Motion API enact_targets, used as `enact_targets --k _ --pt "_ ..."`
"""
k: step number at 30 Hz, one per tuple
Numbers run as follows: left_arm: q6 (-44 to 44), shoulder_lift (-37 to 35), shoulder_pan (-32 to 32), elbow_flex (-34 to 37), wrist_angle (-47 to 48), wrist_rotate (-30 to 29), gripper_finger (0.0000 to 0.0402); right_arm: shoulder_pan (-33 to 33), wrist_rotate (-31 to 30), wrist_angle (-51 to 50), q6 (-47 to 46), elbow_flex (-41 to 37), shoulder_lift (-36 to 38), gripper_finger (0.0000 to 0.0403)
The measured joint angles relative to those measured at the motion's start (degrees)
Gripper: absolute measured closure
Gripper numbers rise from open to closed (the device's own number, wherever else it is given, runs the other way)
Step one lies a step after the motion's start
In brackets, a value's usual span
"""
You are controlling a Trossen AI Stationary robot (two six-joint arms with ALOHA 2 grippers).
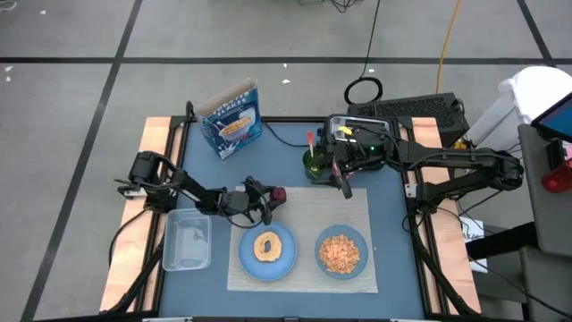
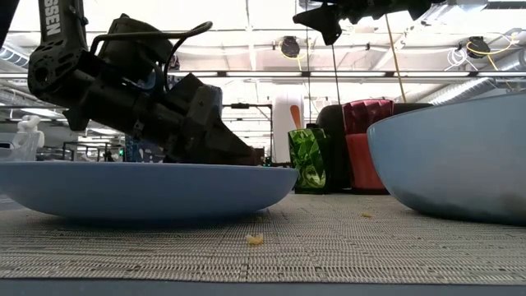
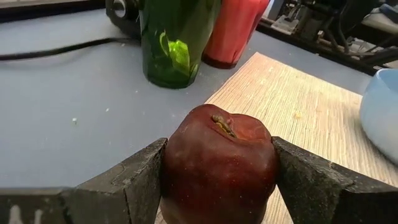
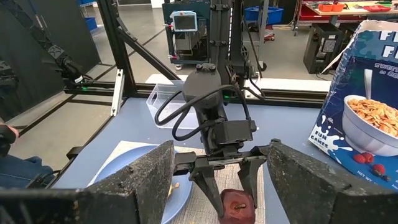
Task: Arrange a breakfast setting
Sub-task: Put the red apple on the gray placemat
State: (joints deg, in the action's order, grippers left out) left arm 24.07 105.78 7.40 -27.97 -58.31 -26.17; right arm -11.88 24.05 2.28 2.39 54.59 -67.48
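While my left gripper point(image 1: 271, 200) hangs over the far-left corner of the beige woven placemat point(image 1: 357, 207), its two dark fingers point(image 3: 134, 180) are pressed against either side of the small dark-red fruit point(image 3: 219, 162), which I can see filling the gap between them in the left wrist view, stem end up. From the right wrist camera the same fruit point(image 4: 236, 203) sits pinched at the tips of that gripper, just above the mat and beside the plate.

The light-blue round plate point(image 1: 284, 262) lies on the left half of the placemat with the round bagel point(image 1: 266, 246) resting in its middle. The light-blue bowl point(image 1: 354, 239) stands on the right half, apart from the plate, and holds orange-tan cereal point(image 1: 340, 253). In the low view a crumb point(image 2: 255, 239) lies on the mat between plate and bowl.

My right gripper point(image 1: 345, 187) hovers above the far edge of the placemat, near the green cup point(image 1: 315, 161), with its fingers point(image 4: 143, 177) spread apart and nothing between them.

A blue cereal box point(image 1: 231, 117) stands at the far left of the table. The clear plastic tub point(image 1: 187, 240) sits off the mat to the left of the plate. I cannot pick out the spoon for certain.
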Motion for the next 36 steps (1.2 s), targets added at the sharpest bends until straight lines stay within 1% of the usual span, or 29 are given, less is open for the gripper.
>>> enact_targets --k 6,10,36 --pt "-3.29 0.02 0.00 0.02 -0.32 0.02 0.0131 0.00 0.00 0.02 0.00 0.00 0.00 0.0156" --pt "-3.28 0.00 0.00 0.00 0.86 0.07 0.0131 0.00 0.00 0.01 0.01 0.00 0.00 0.0156" --pt "-2.41 -0.02 0.00 0.00 1.01 0.11 0.0131 -0.01 0.00 0.00 0.00 0.00 0.00 0.0156"
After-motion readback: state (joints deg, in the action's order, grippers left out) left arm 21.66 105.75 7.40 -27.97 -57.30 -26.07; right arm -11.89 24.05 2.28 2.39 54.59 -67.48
